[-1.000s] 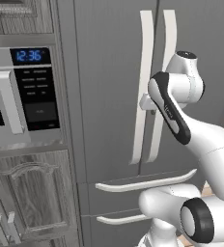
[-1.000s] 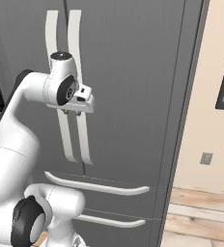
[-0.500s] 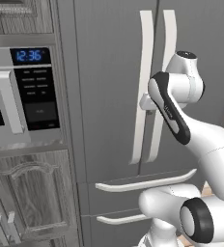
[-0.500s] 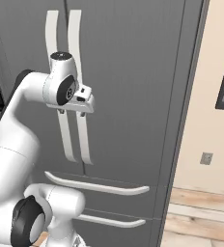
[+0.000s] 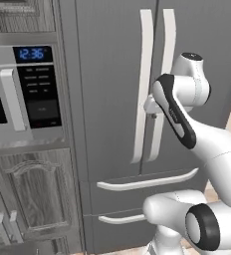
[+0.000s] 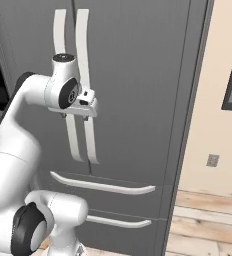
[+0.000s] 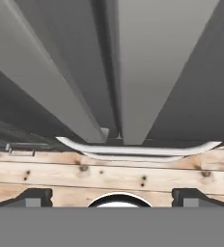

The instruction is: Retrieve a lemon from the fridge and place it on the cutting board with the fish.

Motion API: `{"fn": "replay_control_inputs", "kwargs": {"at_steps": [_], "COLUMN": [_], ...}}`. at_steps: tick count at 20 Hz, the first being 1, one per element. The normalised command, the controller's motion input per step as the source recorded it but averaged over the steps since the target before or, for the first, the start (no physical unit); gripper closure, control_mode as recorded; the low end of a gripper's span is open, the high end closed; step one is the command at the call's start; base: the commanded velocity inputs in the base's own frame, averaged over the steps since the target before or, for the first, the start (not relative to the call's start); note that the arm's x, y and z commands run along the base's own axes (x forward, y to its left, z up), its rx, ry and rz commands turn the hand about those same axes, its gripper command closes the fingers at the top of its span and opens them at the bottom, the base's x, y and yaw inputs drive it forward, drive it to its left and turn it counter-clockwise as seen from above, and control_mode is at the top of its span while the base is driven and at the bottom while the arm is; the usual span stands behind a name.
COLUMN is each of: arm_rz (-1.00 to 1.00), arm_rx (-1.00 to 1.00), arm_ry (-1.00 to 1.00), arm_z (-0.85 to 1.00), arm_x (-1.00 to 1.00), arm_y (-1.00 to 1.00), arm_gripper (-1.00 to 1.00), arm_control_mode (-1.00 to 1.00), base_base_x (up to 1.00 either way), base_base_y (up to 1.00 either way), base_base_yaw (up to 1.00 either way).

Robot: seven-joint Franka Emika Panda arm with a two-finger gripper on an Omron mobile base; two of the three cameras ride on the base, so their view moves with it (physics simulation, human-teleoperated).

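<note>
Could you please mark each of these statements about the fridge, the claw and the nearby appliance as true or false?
1. Both upper doors of the fridge are shut. True.
2. The claw is clamped on a lemon. False: its fingertips stand wide apart with nothing between them.
3. The robot's hand is up by the long door handles. True.
4. A microwave with a blue clock display sits to the left of the fridge in the left base view. True.
5. One lower drawer is pulled out. False: both drawer handles lie against a flush fridge front.
6. The floor is tiled in white. False: it is wooden planks.
</note>
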Motion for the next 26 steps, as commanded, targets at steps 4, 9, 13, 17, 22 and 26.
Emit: {"fn": "replay_control_inputs", "kwargs": {"at_steps": [4, 9, 13, 17, 22, 26], "arm_rz": [0.00, 0.00, 0.00, 0.00, 0.00, 0.00], "arm_rx": [0.00, 0.00, 0.00, 0.00, 0.00, 0.00], "arm_ry": [0.00, 0.00, 0.00, 0.00, 0.00, 0.00], "arm_z": [0.00, 0.00, 0.00, 0.00, 0.00, -0.01], "arm_x": [0.00, 0.00, 0.00, 0.00, 0.00, 0.06], "arm_y": [0.00, 0.00, 0.00, 0.00, 0.00, 0.00], "arm_gripper": [-1.00, -1.00, -1.00, -1.00, -1.00, -1.00], "arm_control_mode": [1.00, 1.00, 1.00, -1.00, -1.00, -1.00], "base_base_x": [-0.44, -0.51, -0.18, 0.00, 0.00, 0.00], "base_base_y": [-0.01, -0.05, 0.00, 0.00, 0.00, 0.00], "base_base_yaw": [0.00, -0.02, -0.01, 0.00, 0.00, 0.00]}}
